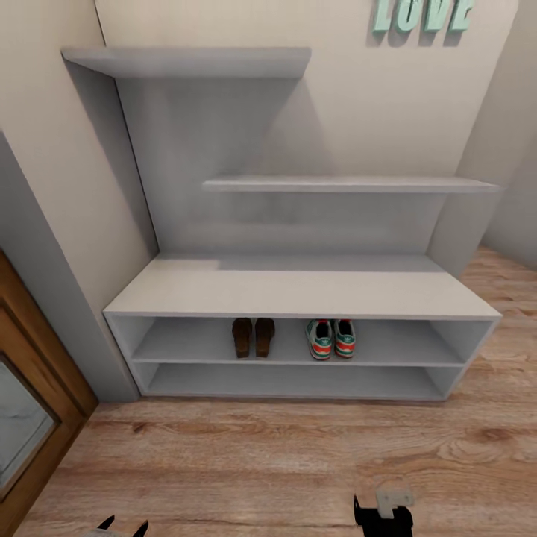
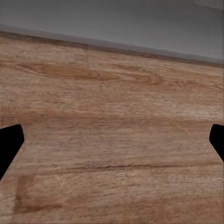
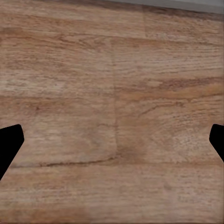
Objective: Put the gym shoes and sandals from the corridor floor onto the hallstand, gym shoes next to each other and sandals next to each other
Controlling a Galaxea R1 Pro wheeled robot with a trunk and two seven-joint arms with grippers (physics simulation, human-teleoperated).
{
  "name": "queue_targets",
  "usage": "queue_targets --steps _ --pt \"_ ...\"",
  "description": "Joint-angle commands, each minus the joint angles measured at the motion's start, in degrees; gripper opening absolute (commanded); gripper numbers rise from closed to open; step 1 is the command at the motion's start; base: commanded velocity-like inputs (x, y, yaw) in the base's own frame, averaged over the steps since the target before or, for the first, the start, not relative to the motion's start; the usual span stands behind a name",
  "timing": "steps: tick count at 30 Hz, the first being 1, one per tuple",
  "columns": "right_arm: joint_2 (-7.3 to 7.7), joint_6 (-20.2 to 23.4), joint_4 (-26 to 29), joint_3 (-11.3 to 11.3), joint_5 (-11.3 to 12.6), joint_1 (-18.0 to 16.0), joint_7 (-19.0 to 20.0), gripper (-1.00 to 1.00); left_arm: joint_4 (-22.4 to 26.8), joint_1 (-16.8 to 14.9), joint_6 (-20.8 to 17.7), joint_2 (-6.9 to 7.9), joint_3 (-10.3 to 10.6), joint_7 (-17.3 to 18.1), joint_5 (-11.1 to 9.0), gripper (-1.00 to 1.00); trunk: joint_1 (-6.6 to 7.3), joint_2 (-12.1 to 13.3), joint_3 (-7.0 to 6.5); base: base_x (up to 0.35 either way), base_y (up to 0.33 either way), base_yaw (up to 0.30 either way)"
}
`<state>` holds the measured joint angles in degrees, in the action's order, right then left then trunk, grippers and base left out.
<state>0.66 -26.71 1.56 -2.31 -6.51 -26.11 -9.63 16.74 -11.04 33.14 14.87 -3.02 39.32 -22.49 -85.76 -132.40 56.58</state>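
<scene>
The hallstand (image 1: 298, 294), a light grey low bench with two open shelf slots and two wall shelves above, stands against the wall ahead. On its upper slot the two dark brown sandals (image 1: 253, 337) lie side by side. Right of them, the two gym shoes (image 1: 331, 338), white with green and red-orange, also sit side by side. My left gripper (image 2: 112, 144) hangs open over bare corridor floor (image 2: 112, 93), nothing between its fingers. My right gripper (image 3: 112, 144) is likewise open over wood planks, and its tips (image 1: 382, 514) show at the head view's lower edge.
A wooden door frame with a glass pane (image 1: 30, 403) stands at the left. Mint "LOVE" letters (image 1: 423, 13) hang on the wall above. Wood flooring (image 1: 283, 462) lies between me and the bench, and the lower slot (image 1: 294, 382) holds nothing.
</scene>
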Motion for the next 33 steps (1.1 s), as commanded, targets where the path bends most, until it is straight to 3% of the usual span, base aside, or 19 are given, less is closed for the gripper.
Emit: queue_targets --steps 1,11,33 --pt "-0.01 -0.1 -0.1 -0.2 -0.6 0.1 -0.3 1.0 -0.1 0.0 -0.1 -0.04 -0.3 0.4 -0.2 1.0 0.24 0.4 -0.14 0.0 0.0 0.0" --pt "0.05 0.0 -0.1 -0.2 -0.6 2.2 -0.3 1.0 -0.1 0.0 -0.1 -0.11 -0.1 -0.6 -0.2 1.0 2.43 4.4 -1.93 0.0 0.0 0.0" --pt "0.04 0.0 -0.1 -0.2 -0.6 2.5 -0.3 1.0 -0.1 0.0 -0.1 -0.01 -0.5 -0.7 -0.2 1.0 7.27 13.2 -5.88 0.0 0.0 0.0"
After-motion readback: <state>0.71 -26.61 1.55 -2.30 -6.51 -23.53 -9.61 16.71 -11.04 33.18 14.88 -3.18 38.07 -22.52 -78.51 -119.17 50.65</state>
